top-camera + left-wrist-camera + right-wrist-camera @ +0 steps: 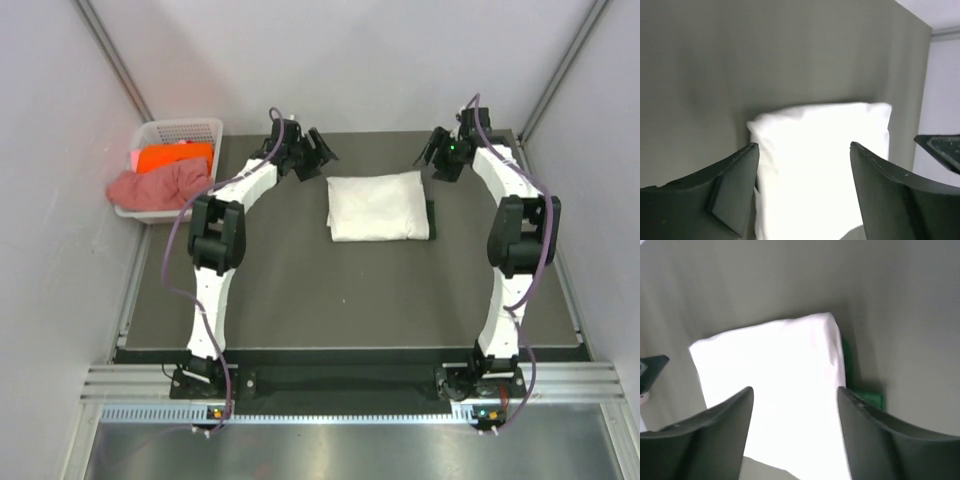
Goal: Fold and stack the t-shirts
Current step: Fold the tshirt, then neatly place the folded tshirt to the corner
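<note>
Your left gripper (316,154) and right gripper (437,155) hang empty, jaws apart, at the far corners of the folded white t-shirt (378,205). Lift straight up so nothing snags.

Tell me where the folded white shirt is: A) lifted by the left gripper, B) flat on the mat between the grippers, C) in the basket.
B: the folded white shirt lies flat on the mat, with the left gripper and right gripper open near its far corners.

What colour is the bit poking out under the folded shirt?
The bit is green; right wrist view shows it best.
</note>
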